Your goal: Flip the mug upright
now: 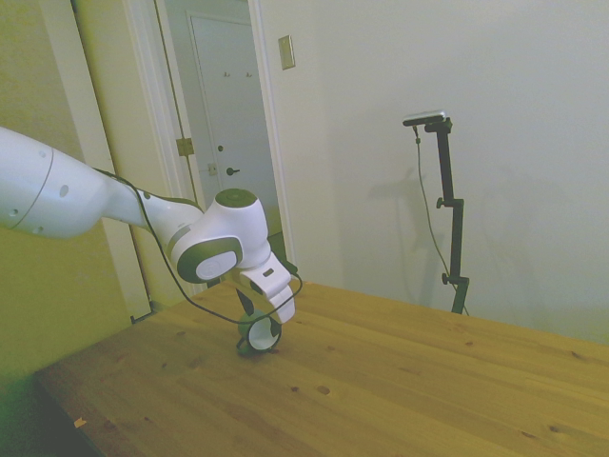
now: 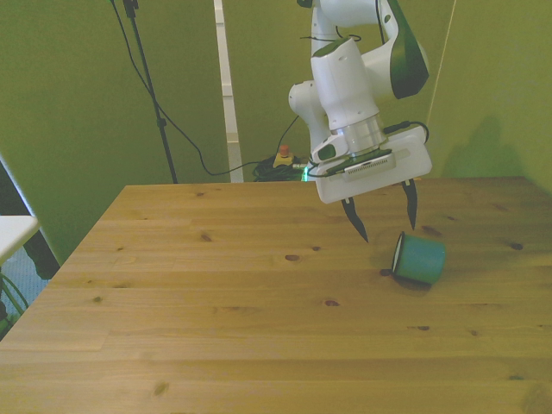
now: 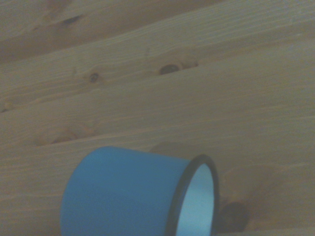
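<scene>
The mug point(image 2: 420, 259) lies on its side on the wooden table point(image 2: 216, 302), toward the front view's right, its dark-rimmed mouth facing the front view's left. It looks light, rigid and smooth-glazed (probably enamel, so likely slippery and apt to roll or skid if nudged). The handle is not visible in any view, so the best hold is probably the thin rim wall, one finger inside the white interior and one on the teal outside. The gripper point(image 2: 383, 221) hangs just above the mouth end, clear of it, fingers spread and empty, the wrist tilted and pointing down.
</scene>
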Action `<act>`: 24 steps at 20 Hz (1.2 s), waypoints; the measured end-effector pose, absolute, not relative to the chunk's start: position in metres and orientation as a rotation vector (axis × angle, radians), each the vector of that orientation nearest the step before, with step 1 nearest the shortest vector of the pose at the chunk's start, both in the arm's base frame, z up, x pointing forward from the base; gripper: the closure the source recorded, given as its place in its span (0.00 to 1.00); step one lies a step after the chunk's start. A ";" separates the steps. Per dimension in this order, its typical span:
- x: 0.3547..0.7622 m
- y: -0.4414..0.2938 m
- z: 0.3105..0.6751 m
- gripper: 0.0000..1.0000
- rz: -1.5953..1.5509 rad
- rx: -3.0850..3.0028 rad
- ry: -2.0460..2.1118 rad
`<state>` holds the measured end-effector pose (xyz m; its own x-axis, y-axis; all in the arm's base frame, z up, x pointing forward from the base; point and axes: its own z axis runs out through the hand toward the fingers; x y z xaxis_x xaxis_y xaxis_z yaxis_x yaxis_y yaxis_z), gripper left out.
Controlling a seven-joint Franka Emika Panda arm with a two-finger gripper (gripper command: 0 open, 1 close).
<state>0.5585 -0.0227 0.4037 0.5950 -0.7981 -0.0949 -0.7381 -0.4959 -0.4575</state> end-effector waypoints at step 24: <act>0.594 0.002 0.354 0.00 -0.013 -2.146 0.912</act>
<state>0.5944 0.0020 0.3539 0.7413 -0.6124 -0.2748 -0.6043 -0.4309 -0.6702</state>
